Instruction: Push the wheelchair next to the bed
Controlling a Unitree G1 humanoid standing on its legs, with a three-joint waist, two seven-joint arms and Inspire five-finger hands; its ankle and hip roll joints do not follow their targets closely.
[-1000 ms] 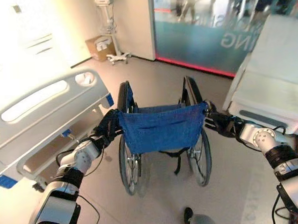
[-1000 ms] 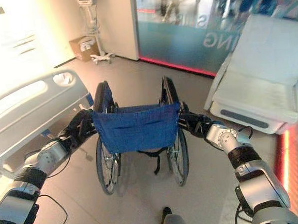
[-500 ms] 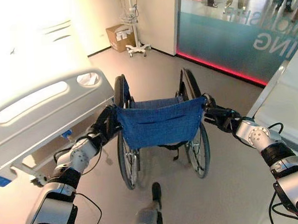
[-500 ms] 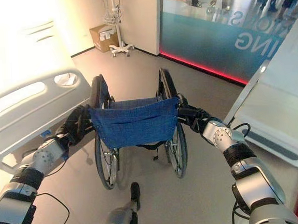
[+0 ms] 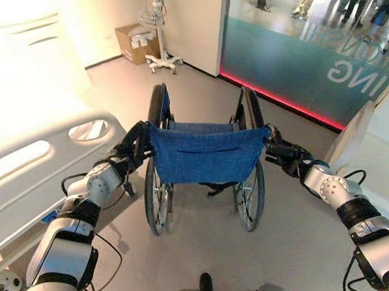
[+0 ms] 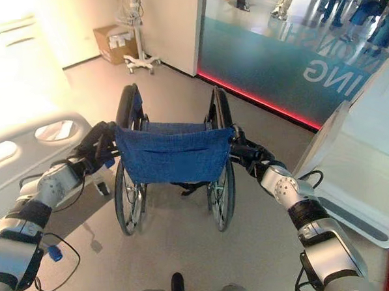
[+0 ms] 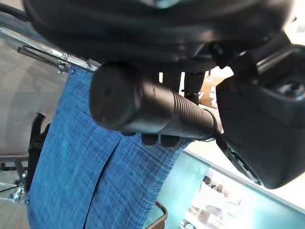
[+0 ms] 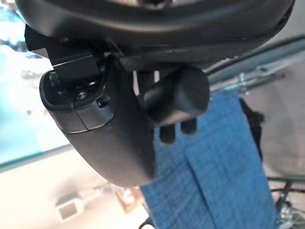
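Note:
A wheelchair with a blue fabric backrest [image 5: 205,153] and black wheels stands on the grey floor, seen from behind. My left hand [image 5: 133,150] is curled round its left push handle [image 7: 152,109]. My right hand [image 5: 281,157] is curled round the right push handle [image 8: 177,95]. The white hospital bed [image 5: 26,164] with its slotted side rail lies to the left of the wheelchair, a short gap away.
A second white bed [image 6: 372,175] stands at the right. Ahead are a teal glass wall with a red floor strip [image 5: 283,102], a cardboard box [image 5: 134,43] and a wheeled stand [image 5: 160,59] by the far wall. People's legs show beyond the glass.
The whole view has shifted as I walk. The wheelchair has rolled forward alongside the left bed, whose rail now sits further back. Both hands keep their hold on the handles.

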